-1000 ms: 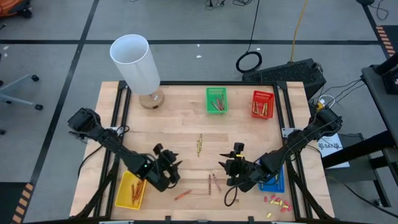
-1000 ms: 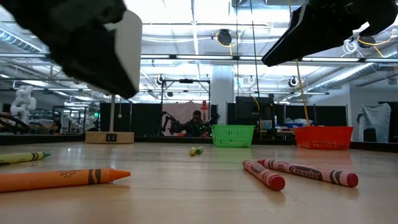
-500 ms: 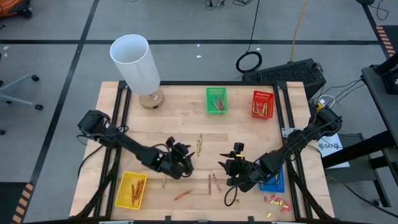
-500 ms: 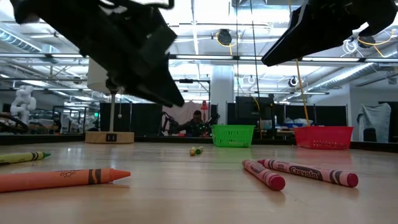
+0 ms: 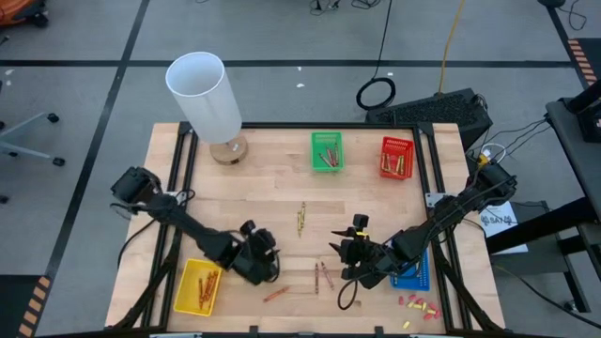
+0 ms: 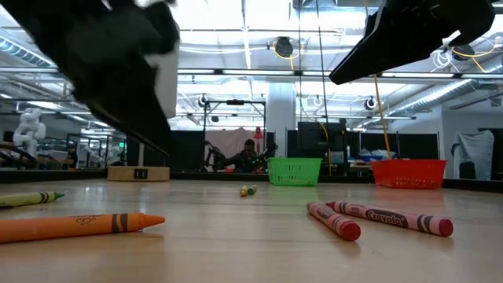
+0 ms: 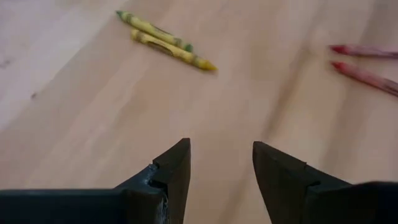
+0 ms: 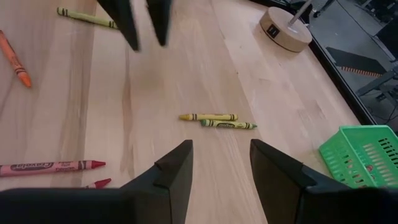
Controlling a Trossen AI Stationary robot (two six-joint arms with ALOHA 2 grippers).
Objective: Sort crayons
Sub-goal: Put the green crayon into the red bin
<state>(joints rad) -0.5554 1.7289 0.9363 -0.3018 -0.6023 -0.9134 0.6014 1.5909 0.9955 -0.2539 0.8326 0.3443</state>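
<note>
Loose crayons lie flat on the wooden table: an olive-yellow pair (image 5: 301,218) mid-table, two red ones (image 5: 321,276) and an orange one (image 5: 275,294) nearer the front. The low view also shows an olive crayon (image 6: 31,198) beside the orange one (image 6: 78,226). My left gripper (image 5: 270,262) hovers open and empty over bare wood, left of the red pair; in its wrist view (image 7: 221,168) the yellow pair (image 7: 165,40) lies ahead. My right gripper (image 5: 340,252) is open and empty (image 8: 221,165), just right of the red crayons.
A yellow basket (image 5: 188,299) at the front left, a green basket (image 5: 327,138) and a red basket (image 5: 397,141) at the back all hold crayons. A blue basket (image 5: 413,277) sits under my right arm. A white lamp (image 5: 205,94) stands at the back left. Small stubby bits (image 5: 418,305) lie at the front right.
My left gripper swung toward the table's right and far side, then came back toward the near left, ending close to where it began. The crayons on the table have stayed where they were.
</note>
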